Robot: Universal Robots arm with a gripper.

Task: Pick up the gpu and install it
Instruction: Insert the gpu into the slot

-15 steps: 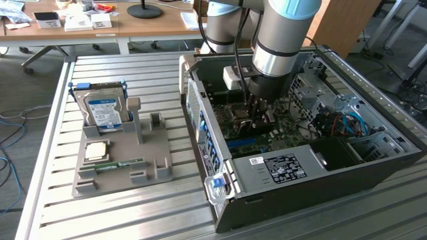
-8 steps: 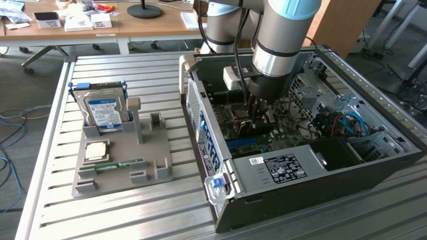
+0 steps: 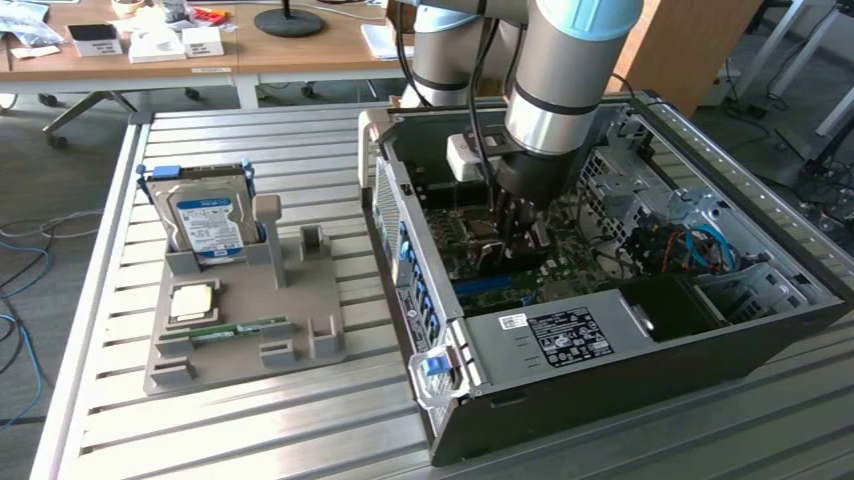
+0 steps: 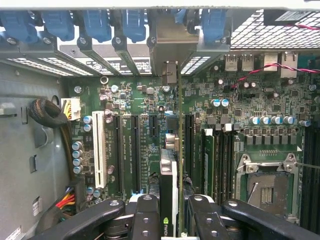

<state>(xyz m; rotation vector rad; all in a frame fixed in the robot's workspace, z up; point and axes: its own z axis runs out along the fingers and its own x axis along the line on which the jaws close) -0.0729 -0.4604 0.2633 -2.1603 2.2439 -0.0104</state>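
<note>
Open dark tower computer case [image 3: 627, 330] lying on its side on a slatted grey metal table [image 3: 267, 430]; arm reaches down into it. Black two-fingered gripper [image 4: 172, 210] partly closed, its fingers [image 4: 147, 215] clamped either side of the gpu [image 4: 170, 180], a thin card seen edge-on with a black face and a green logo mark near the gripper, wording too small to read. The card stands upright over the green motherboard [image 4: 240, 100], in line with the long black expansion slots [image 4: 135, 150] beside a white slot [image 4: 98, 150]; whether it is seated I cannot tell. Blue slot latches [image 4: 95, 25] line the case's rear wall. Printed white sticker on the grey power supply box [image 3: 567, 335], text unreadable. On a grey holder tray [image 3: 240, 330] at the exterior view's left, a boxy hard drive with blue-white label [image 3: 211, 215] stands upright.
</note>
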